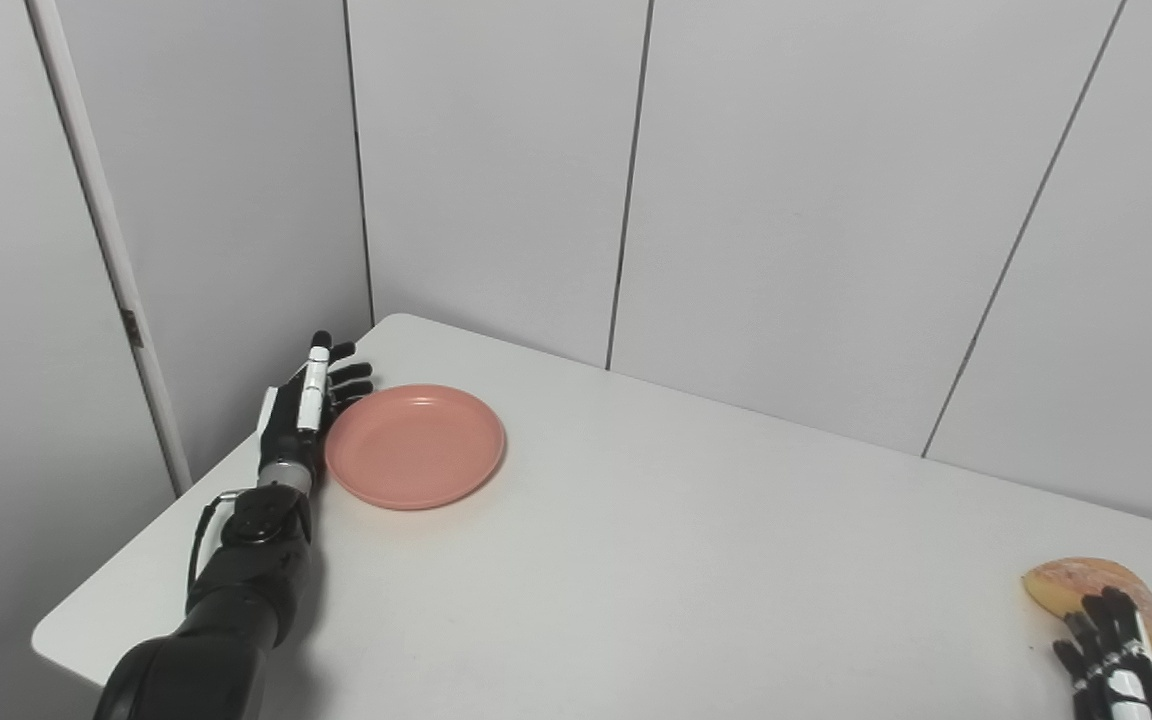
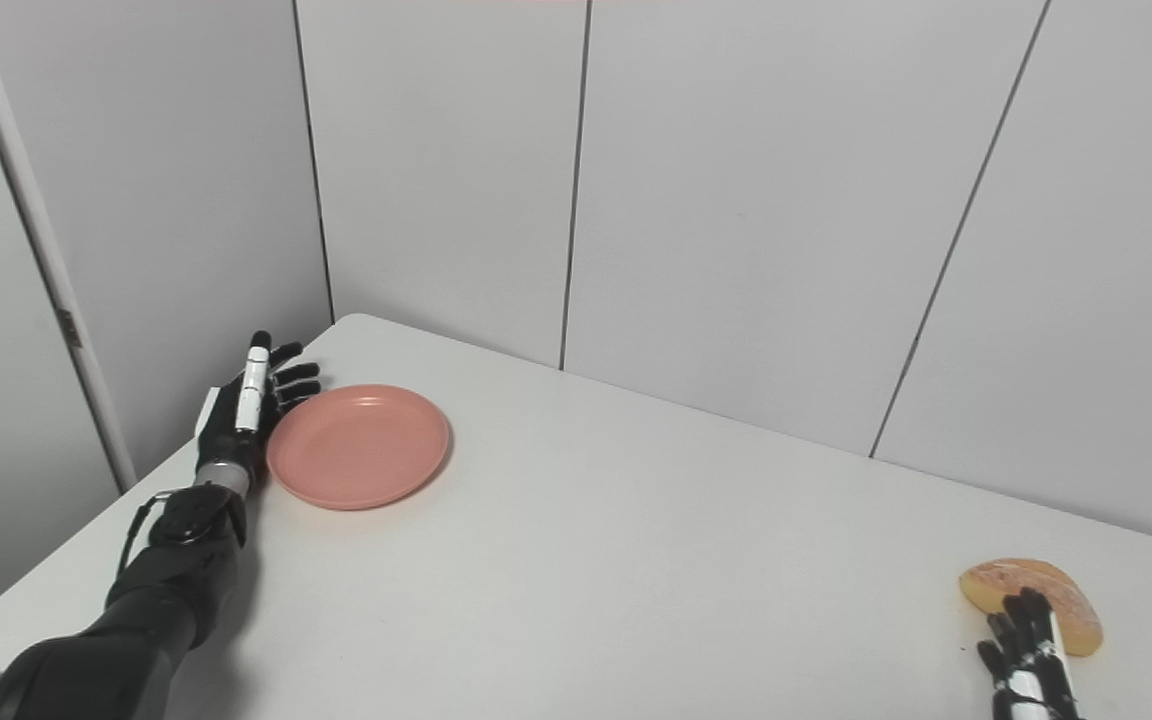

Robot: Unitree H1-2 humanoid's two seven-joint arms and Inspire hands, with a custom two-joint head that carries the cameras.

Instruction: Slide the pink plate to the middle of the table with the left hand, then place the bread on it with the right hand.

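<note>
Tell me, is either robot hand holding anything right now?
No. The left robot hand is open beside the pink plate; the right robot hand rests open by the bread.

A: right hand (image 1: 1111, 655) was cut off by the bottom edge in both eye views. Only the fingers and part of the hand behind them showed, so the rest was out of frame and I couldn't call it open or closed.

B: and the bread (image 2: 1031, 590)?

A: near edge was hidden behind those fingers. Couldn't tell whether they touched it or hovered above.

B: left side?

A: left hand (image 2: 241, 415) stood edge-on beside the pink plate (image 2: 358, 445), so its palm face was hidden (contact with the rim not resolvable either). The upper arm ran out at the bottom edge.

B: table (image 1: 686, 560)?

A: near edge and right end were cropped.
</note>
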